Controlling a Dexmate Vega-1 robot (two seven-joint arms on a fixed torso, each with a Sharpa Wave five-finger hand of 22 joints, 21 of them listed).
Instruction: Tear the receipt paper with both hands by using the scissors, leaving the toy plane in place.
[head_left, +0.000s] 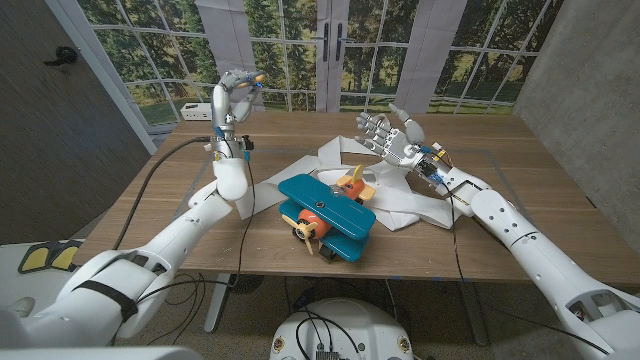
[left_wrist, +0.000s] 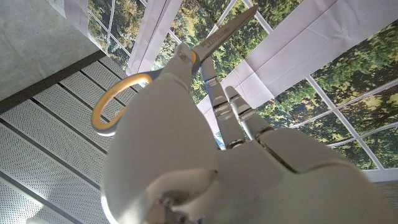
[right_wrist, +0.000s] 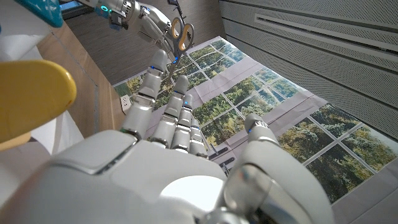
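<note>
Wooden table (head_left: 520, 150) | left hand (head_left: 232, 100) fingers grasp scissors (head_left: 250, 82) aloft | right hand (head_left: 385, 135) released

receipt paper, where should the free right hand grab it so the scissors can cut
Judging from the head view, take the loose strip of the receipt paper just below the open right hand, coming down from above. That band lies clear of the toy plane, and faces the left hand holding the scissors.
</note>
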